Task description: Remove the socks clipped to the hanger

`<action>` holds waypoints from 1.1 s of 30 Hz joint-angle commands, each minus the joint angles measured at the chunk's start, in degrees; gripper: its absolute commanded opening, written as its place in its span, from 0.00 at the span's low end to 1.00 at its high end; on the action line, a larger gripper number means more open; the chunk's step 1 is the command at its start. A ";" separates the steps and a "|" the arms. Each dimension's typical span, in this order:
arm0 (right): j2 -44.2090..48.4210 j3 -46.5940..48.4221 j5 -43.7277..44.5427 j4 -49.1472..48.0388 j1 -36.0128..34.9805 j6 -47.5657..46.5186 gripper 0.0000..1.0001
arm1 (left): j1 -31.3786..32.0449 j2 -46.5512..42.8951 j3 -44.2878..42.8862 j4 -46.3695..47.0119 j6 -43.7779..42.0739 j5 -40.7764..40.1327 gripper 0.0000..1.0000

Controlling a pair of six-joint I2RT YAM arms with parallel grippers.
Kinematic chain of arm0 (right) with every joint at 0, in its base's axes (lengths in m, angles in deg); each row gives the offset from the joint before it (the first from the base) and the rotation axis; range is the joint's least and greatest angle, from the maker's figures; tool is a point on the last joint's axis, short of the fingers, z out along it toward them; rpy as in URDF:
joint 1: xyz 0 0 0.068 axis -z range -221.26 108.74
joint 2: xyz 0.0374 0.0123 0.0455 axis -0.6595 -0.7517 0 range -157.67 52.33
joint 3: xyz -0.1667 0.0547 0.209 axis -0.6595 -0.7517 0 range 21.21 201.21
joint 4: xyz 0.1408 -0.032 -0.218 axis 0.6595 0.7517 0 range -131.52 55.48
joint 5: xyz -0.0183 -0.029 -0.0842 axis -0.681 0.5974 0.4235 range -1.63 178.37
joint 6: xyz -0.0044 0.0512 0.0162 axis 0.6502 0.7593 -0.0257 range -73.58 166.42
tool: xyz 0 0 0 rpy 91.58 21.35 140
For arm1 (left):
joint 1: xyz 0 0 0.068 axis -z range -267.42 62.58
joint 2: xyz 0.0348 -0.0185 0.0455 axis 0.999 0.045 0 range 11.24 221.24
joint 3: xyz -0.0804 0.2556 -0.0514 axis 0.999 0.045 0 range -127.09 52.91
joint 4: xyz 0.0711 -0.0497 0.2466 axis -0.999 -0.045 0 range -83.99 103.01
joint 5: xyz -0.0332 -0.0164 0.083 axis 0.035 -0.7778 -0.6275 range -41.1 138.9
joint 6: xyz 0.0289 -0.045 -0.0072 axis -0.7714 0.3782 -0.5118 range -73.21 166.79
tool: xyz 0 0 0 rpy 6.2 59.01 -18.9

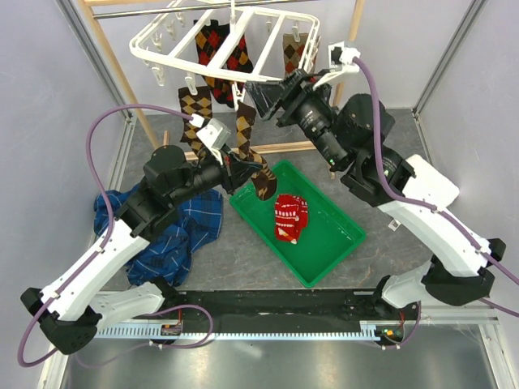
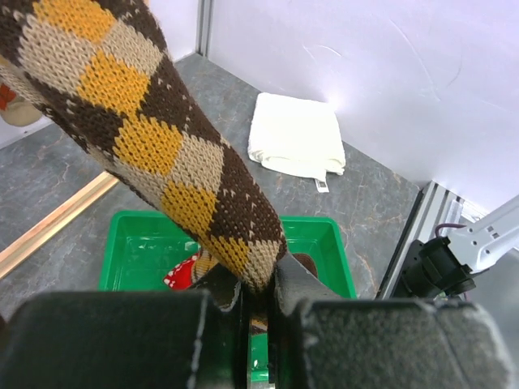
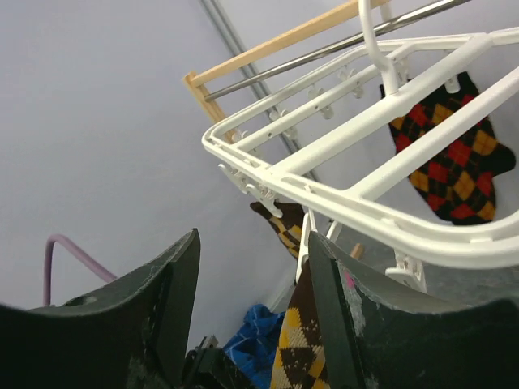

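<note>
The white hanger (image 1: 243,36) hangs at the back with several socks clipped under it. A black-red-yellow argyle sock (image 1: 223,49) and a brown-tan one (image 1: 195,101) dangle there. A second brown-tan argyle sock (image 1: 247,130) runs from a clip down toward the green tray (image 1: 340,235). My left gripper (image 1: 243,168) is shut on its lower part (image 2: 162,138), the fingertips (image 2: 258,279) pinching the knit. My right gripper (image 1: 263,93) is open just under the hanger's rim (image 3: 365,211). That sock's clip (image 3: 304,243) sits beside the right finger (image 3: 332,300). A red patterned sock (image 1: 290,217) lies in the tray.
A blue plaid cloth (image 1: 174,235) lies on the left of the table. A white folded cloth (image 2: 296,134) sits beyond the tray. The wooden rack (image 1: 113,57) with its low bar (image 1: 296,147) stands behind the hanger. Grey walls close in both sides.
</note>
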 commanded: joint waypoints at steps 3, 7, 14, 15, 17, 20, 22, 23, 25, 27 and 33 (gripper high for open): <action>-5.03 9.42 12.73 12.75 -3.33 -5.51 0.63 | -0.01 0.71 -0.88 1.66 -2.63 1.83 0.02; -6.17 10.30 13.62 13.19 -4.12 -6.30 0.62 | -0.01 0.36 0.44 2.54 -3.42 1.83 0.02; -11.00 15.12 15.19 13.01 -5.00 -8.68 0.62 | -0.01 0.27 1.32 3.42 -4.48 3.05 0.02; -12.14 15.57 15.63 13.01 -5.09 -8.59 0.61 | -0.01 0.19 1.58 3.77 -4.74 3.14 0.02; -13.11 17.06 16.34 12.93 -5.18 -8.85 0.61 | -0.01 0.01 2.37 4.03 -4.83 3.23 0.02; -15.92 19.08 20.29 13.28 -5.35 -9.20 0.60 | -0.01 -0.60 3.52 4.91 -5.01 3.41 0.02; -16.80 19.97 21.61 13.54 -5.35 -9.82 0.60 | -0.01 -0.78 3.61 4.91 -5.09 3.93 0.02; -17.68 21.10 21.96 13.80 -5.35 -10.08 0.60 | -0.01 -0.87 3.69 4.91 -5.18 4.02 0.02; -18.21 21.99 22.75 14.24 -5.35 -10.35 0.60 | -0.01 -1.13 3.96 5.35 -5.27 4.11 0.02; -18.92 21.99 23.37 14.24 -5.44 -9.74 0.60 | -0.01 -1.13 3.96 5.44 -5.27 4.11 0.02; -20.85 22.87 25.21 13.98 -5.35 -8.85 0.60 | -0.01 -1.13 4.31 5.44 -5.45 3.85 0.02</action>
